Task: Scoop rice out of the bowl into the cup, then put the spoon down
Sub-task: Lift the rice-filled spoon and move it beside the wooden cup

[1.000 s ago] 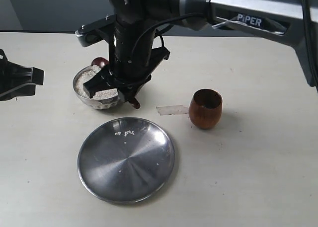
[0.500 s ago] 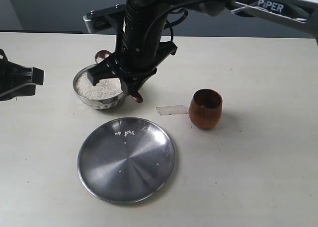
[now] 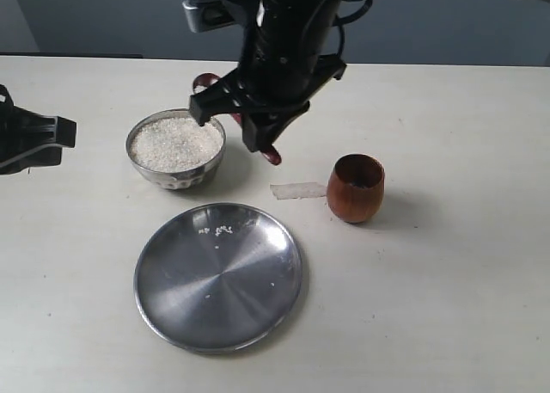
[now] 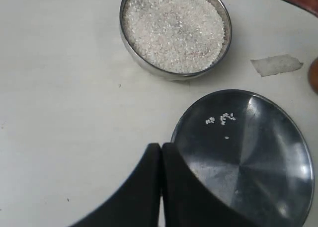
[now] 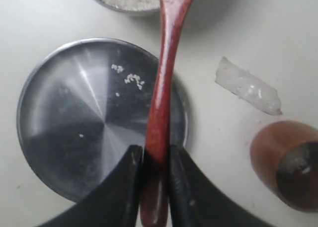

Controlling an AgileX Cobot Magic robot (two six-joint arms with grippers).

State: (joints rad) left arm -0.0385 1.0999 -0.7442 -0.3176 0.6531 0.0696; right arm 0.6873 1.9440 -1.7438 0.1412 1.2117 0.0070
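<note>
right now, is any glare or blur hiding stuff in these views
Exterior view: soft radial sheen on the plate, nothing hidden. Left wrist view: the rice is crisp. Right wrist view: the cup and the spoon look slightly soft.

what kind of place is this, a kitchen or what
Probably a robot test bench, not a kitchen: a plain pale tabletop, a robot claw gripping a wooden spoon, and a steel bowl of rice.

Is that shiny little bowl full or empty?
Nearly full: white rice fills the bowl almost to its rim.
</note>
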